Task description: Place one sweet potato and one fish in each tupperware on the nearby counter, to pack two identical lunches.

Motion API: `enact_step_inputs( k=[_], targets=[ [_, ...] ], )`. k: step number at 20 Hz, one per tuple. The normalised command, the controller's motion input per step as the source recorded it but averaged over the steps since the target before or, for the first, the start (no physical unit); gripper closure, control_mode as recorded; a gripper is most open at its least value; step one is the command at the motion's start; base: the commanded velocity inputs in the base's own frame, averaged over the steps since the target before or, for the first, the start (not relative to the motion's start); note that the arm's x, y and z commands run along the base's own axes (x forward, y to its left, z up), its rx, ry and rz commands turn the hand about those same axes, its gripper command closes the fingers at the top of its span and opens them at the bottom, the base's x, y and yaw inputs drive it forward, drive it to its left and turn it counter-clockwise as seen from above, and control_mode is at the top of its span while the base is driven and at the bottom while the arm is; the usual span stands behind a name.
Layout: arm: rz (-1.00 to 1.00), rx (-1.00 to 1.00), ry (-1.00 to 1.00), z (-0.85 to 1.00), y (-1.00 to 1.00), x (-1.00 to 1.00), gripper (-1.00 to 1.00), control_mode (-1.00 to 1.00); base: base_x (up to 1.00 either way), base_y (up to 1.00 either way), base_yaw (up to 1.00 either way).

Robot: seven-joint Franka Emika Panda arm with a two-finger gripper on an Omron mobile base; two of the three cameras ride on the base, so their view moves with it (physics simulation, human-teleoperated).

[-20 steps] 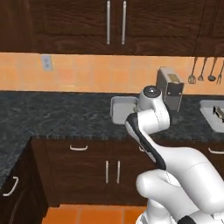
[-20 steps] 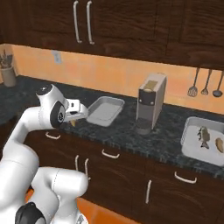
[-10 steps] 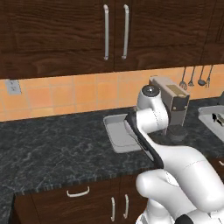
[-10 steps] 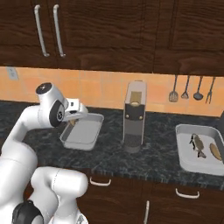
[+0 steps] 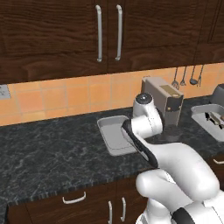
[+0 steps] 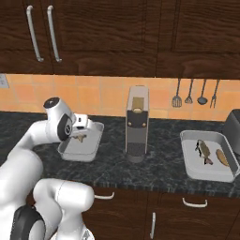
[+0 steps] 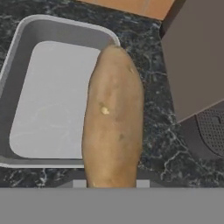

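My gripper (image 6: 83, 134) is shut on a tan sweet potato (image 7: 113, 118), held lengthwise out from the fingers. The potato hangs above the right rim of an empty grey tupperware (image 7: 26, 74) on the black speckled counter (image 6: 159, 166). In the right base view that tupperware (image 6: 89, 151) lies just under my hand, and the potato (image 6: 80, 138) shows as a small brown shape over it. A second tupperware (image 6: 188, 161) stands far right and holds a fish (image 6: 204, 151) and another sweet potato (image 6: 222, 157). In the left base view my arm covers part of the near tupperware (image 5: 111, 138).
A tall grey coffee machine (image 6: 137, 123) stands between the two tupperwares, close to my hand's right (image 7: 197, 57). Kitchen utensils (image 6: 194, 93) hang on the orange tiled wall. A dark appliance (image 6: 233, 129) sits at the far right. Dark wood cabinets run above and below the counter.
The whole scene has slid across both base views, so the base has moved along the counter; the empty tupperware and coffee machine now sit further left. The grip on the potato is unchanged.
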Motion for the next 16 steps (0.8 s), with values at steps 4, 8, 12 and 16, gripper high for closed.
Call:
enact_step_inputs(
  k=[4,8,12,16],
  targets=[
    [-0.13,0.3,0.28,-0.71,0.17,0.99,1.0,-1.0,0.0,0.0,0.0],
    [-0.08,0.13,0.12,-0.42,0.11,0.76,1.0,-1.0,0.0,0.0,0.0],
    [-0.06,0.0,0.01,-0.31,0.2,0.58,1.0,-1.0,0.0,0.0,0.0],
    [-0.08,-0.03,0.0,-0.55,0.21,0.32,1.0,-1.0,0.0,0.0,0.0]
  ],
)
